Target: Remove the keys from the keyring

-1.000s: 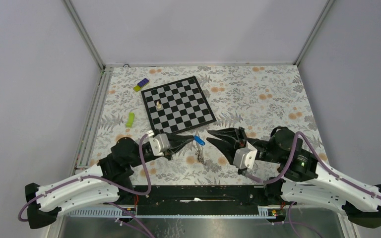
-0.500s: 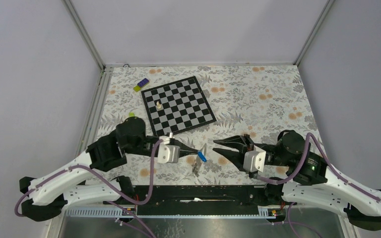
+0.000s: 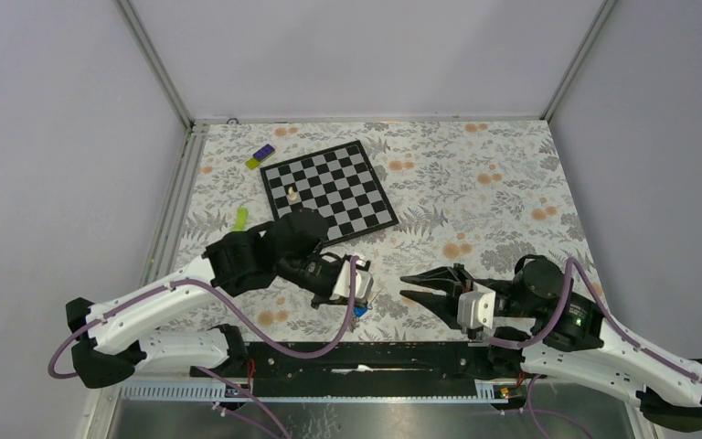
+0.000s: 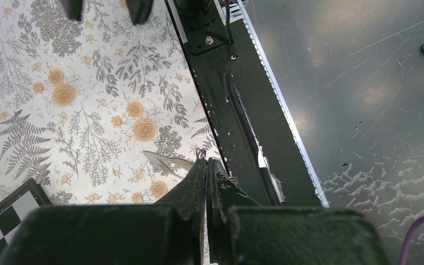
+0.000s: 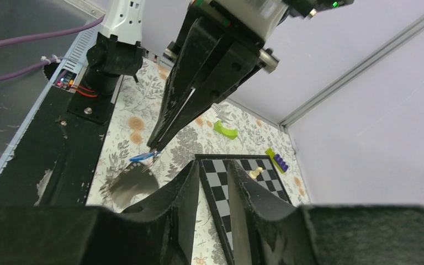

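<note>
– Flowery cloth [image 3: 475, 183] lies under everything, with grey walls [image 3: 347, 55] all round. Where are the keys?
– Right at the near edge, by the black rail [image 4: 232, 110]. The left gripper [image 3: 356, 302] has its fingers squeezed tight on the keyring [image 5: 142, 157]. You can see the blue tag [image 3: 358, 312] poking out at the tip.
– And the keys [image 4: 165, 161]?
– They hang by the tip. One silvery one sticks out to the side. From the right wrist they look blurry, so I can't count them.
– What about the right gripper [image 3: 404, 285]?
– Its fingers are a little bit apart with nothing between them. It points at the keys from close by, not touching.
– What could go wrong?
– I think the keys are thin and dangly, so the right fingers could close on air, or on the tag. If they pull the wrong bit, the whole bunch could slip out of the left fingers.
– Then what?
– It could drop on the rail, or on the shiny metal floor [image 4: 364, 110] past the cloth. That would be hard to pick up. The two grippers could bump too, as they are so near.
</note>
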Robot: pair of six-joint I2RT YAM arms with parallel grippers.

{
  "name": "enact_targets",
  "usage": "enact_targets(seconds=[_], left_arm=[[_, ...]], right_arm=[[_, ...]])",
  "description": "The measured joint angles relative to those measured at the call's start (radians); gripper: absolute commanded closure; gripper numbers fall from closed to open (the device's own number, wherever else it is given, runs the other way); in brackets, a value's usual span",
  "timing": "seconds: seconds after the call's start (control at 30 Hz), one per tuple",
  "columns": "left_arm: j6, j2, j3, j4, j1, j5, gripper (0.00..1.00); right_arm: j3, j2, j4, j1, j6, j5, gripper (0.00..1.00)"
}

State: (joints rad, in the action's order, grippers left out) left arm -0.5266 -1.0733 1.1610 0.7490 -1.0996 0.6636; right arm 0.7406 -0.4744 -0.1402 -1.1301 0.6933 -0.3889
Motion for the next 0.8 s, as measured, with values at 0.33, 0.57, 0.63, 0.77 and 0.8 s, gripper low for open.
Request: enact_targets(seconds=[0.33, 0.57, 0.63, 0.77, 0.8], left_arm=[[-0.001, 0.001, 0.028, 0.007, 0.000, -0.014, 1.00], [0.000, 0.026, 0.028, -0.018, 0.000, -0.045, 1.00], [0.000, 0.050, 0.028, -0.034, 0.000, -0.059, 1.00], [0.000, 0.087, 0.028, -0.068, 0.000, -0.076, 1.00], [0.000, 0.093, 0.028, -0.073, 0.000, -0.078, 1.00]], right_arm=[[-0.091, -0.012, 0.071, 0.000, -0.078, -0.023, 0.66], [-0.163, -0.031, 0.190, 0.000, -0.152, -0.022, 0.68], [-0.186, -0.037, 0.234, 0.000, -0.183, -0.014, 0.70], [-0.225, -0.048, 0.309, 0.000, -0.244, 0.011, 0.71], [-0.232, -0.053, 0.325, 0.000, -0.257, 0.016, 0.70]])
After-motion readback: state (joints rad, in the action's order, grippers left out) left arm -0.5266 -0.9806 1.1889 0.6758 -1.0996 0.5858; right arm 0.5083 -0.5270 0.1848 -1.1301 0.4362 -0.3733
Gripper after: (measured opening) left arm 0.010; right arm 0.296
